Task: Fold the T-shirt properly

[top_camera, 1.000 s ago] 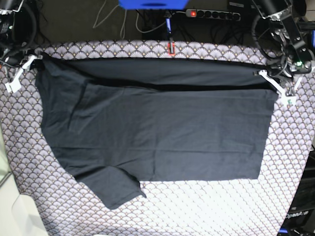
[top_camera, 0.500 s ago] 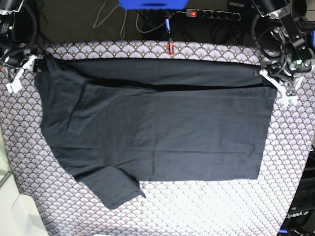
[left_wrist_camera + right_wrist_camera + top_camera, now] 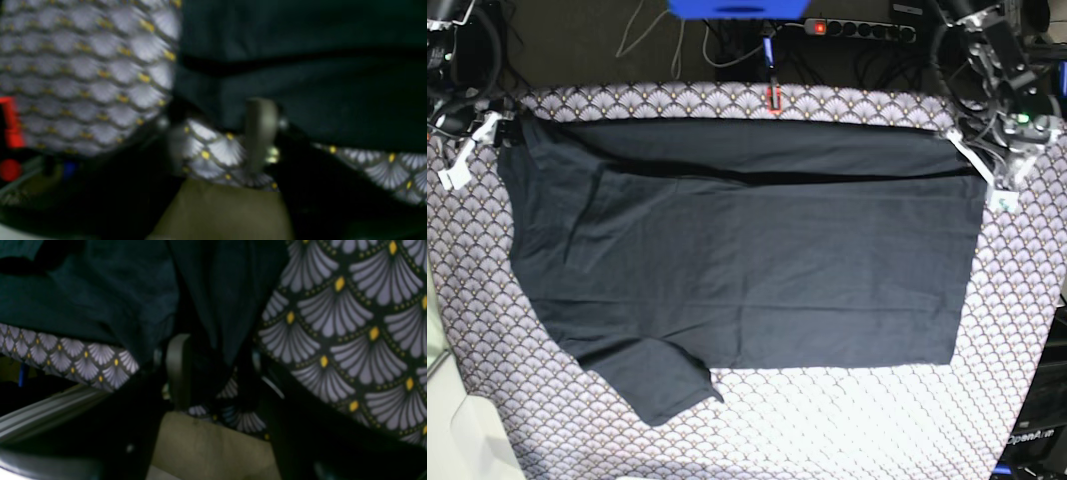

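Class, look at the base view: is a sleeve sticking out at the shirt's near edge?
Yes: one sleeve juts from the T-shirt toward the near edge.

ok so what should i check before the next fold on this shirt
1. left gripper free of the T-shirt: not ok. Jaws apart, but the shirt's dark edge shows between them.
2. right gripper free of the T-shirt: not ok. Jaws apart, but dark fabric hangs between the fingers.
3. Far fold lying flat: not ok. Its left end is bunched up at the right gripper in the base view.
4. sleeve tucked in: not ok. It sticks out past the near hem.
5. Layers under the fold smooth: cannot tell, hidden.
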Motion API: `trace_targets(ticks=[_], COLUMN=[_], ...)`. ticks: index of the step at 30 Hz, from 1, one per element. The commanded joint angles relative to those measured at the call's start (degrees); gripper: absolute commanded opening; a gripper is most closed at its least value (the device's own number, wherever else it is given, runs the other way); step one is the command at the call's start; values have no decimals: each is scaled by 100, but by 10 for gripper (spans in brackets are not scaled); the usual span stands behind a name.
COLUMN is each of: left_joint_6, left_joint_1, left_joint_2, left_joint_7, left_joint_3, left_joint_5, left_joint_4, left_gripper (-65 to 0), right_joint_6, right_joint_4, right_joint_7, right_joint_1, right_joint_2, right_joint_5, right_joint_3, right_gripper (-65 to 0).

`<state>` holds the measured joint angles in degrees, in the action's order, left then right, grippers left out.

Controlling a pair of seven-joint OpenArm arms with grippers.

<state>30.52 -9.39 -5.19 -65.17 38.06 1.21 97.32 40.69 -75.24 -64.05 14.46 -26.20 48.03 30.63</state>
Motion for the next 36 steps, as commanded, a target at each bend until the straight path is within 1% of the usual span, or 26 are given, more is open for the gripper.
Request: trace_targets(ticks=[1, 2, 3, 6, 9, 12, 21, 32, 36], left_joint_6=[3, 3, 20, 29, 29, 29, 38, 38, 38], left_joint_1=[170, 213, 257, 372, 372, 354, 29, 20, -147], left_joint_2=[-83, -83, -83, -74, -66, -66, -74, -66, -66], left_joint_7=[68, 68, 68, 68, 68, 7, 7, 7, 7], left_joint_3=[5, 5, 5, 5, 5, -180, -233, -233, -233], left_joint_5=[103, 200, 287, 455, 419, 455, 411, 446, 419], left_joint_4=[-4, -92, -180, -338, -294, -207, 769, 769, 761], left_gripper=[-546, -609, -650, -650, -650, -650, -650, -650, -650], right_joint_6=[-69, -69, -69, -69, -69, -69, -69, -69, -69], right_joint_4=[3, 3, 3, 12, 30, 30, 30, 30, 30], right_joint_7=[-175, -175, -175, -175, -175, -175, -175, -175, -175], right_joint_1=[27, 27, 27, -35, -52, -61, -79, -79, -79], right_joint_2=[-101, -101, -101, -93, -84, -84, -84, -84, -84], right_joint_5=[-412, -412, -412, -412, -421, -421, -421, -421, -421], right_joint_3=[36, 36, 36, 36, 36, 27, 27, 27, 27], right_gripper=[-394, -394, -394, -394, -394, -394, -394, -394, -394])
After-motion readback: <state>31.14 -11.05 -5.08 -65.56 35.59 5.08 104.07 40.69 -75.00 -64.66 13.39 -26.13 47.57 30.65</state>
